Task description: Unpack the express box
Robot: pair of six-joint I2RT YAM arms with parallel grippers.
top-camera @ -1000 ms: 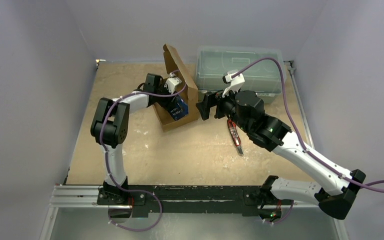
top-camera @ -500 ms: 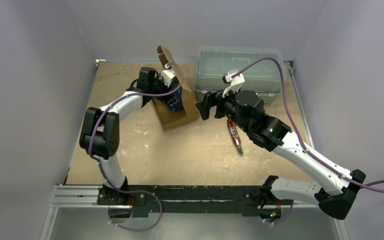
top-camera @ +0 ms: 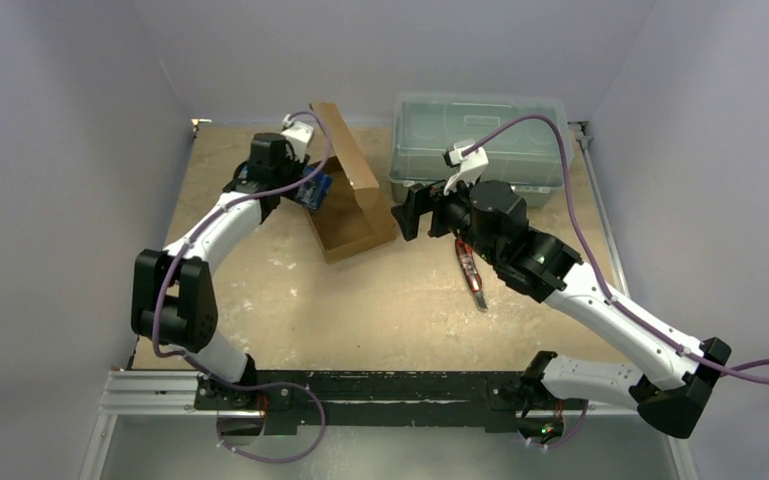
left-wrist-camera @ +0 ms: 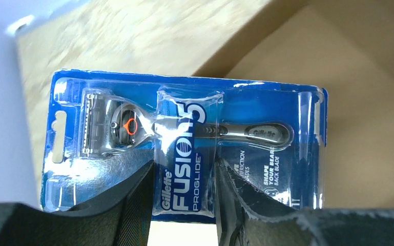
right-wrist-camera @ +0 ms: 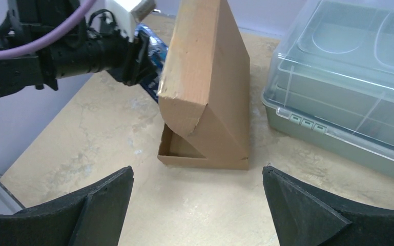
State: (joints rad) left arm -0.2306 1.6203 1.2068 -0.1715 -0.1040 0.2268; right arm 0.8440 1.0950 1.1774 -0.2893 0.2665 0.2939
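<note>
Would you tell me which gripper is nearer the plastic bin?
Right. The right gripper hangs open by the bin's near corner; the left gripper, holding a razor pack, is beyond the box.

Arms [top-camera: 215,225]: white shells, black joints | cables [right-wrist-camera: 36,42]: purple — one per arm | claw fingers [right-wrist-camera: 102,205]: matte black, wedge-shaped

express box [top-camera: 355,230] left of bin [top-camera: 430,130]

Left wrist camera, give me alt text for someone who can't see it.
The left gripper pinches the raised middle of a blue Gillette Fusion5 ProGlide razor pack, razor lying sideways under clear plastic. Behind it are the brown express box and a strip of pale table.
</note>
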